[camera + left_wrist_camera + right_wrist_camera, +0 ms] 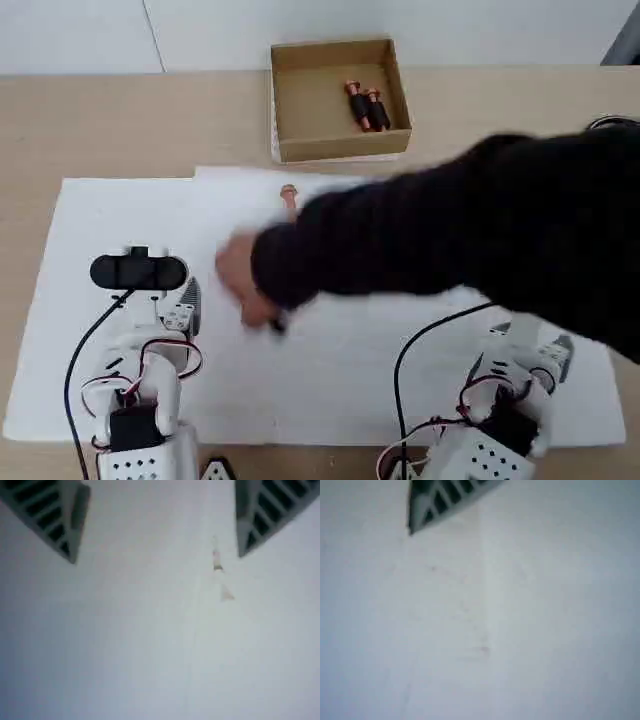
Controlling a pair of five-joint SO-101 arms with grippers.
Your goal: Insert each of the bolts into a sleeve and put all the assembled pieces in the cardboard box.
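Lying in the cardboard box (310,105) are two black, copper-headed pieces (366,108).

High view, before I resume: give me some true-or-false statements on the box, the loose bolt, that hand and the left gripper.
1. The cardboard box holds two assembled pieces. True.
2. A person's hand is over the white sheet, between the two arms. True.
3. The left gripper is shut on a bolt. False: its jaws stand apart over bare sheet, holding nothing.
4. The loose bolt lies inside the box. False: it lies on the sheet, outside the box.
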